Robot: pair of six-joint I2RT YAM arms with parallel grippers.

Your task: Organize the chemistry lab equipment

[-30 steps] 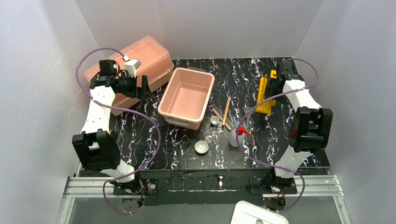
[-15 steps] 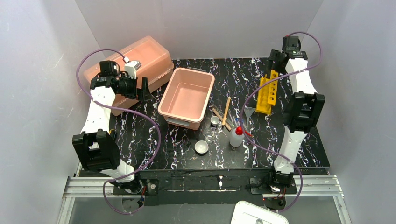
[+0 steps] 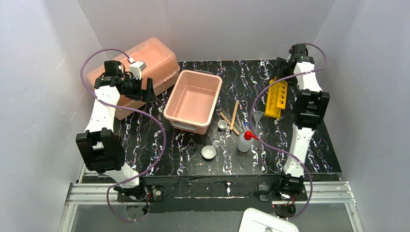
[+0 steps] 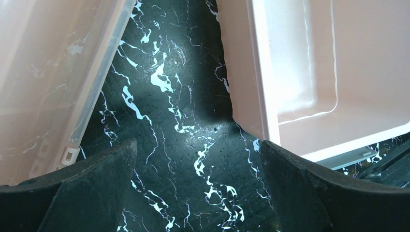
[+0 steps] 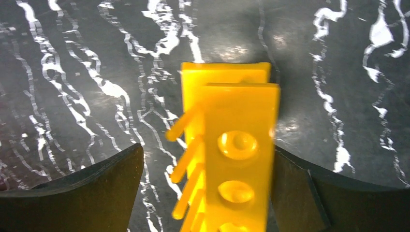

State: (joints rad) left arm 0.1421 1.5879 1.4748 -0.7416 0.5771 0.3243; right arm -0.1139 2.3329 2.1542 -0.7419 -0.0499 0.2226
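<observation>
Our right end effector (image 5: 205, 152) stands wide open, the yellow holed rack (image 5: 237, 145) between its fingers, ungripped. Our left end effector (image 4: 198, 145) gapes empty, bench (image 4: 179, 96) beneath it.

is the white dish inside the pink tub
No, the white dish sits on the black table, outside the pink tub and nearer the arm bases.

White arms (image 3: 101, 113), black joints (image 3: 100, 152); purple cables (image 3: 165, 140)
</observation>
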